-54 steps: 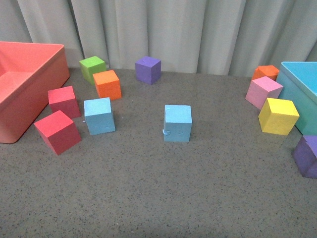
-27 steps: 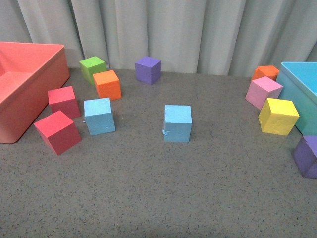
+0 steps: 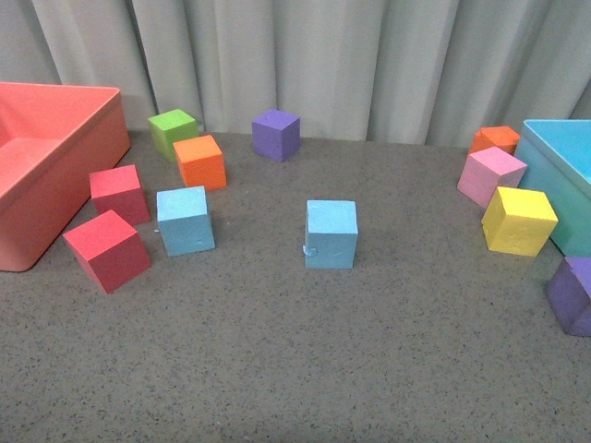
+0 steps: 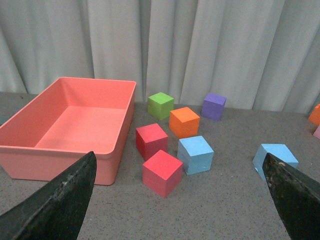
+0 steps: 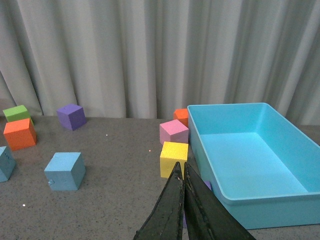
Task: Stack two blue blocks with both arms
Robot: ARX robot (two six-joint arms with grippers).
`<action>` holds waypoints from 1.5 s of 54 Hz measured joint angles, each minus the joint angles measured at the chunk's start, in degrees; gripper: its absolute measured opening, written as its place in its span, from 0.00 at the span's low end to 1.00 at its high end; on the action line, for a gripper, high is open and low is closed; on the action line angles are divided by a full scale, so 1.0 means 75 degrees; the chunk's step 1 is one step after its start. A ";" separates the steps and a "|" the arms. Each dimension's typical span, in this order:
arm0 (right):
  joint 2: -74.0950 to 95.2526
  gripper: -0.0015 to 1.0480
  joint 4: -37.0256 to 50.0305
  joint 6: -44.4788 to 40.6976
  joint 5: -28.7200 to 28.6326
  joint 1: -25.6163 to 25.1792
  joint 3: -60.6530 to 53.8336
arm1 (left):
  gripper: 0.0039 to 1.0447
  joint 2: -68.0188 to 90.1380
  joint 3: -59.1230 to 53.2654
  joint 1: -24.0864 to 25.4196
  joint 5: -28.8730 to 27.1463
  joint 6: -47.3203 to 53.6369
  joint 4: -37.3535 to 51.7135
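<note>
Two sky-blue cubes sit well apart on the grey table, not stacked. The left blue block is just beside the red cubes. The nicked blue block stands alone mid-table. The left gripper has its fingers spread wide, holding nothing. The right gripper has its fingers pressed together, empty, with the yellow cube and turquoise bin in its view.
</note>
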 joint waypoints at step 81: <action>-0.0012 0.91 0.0000 0.0000 0.0000 0.0000 0.0000 | 0.94 1.1858 0.5418 -0.1399 -0.1040 -0.1268 0.1591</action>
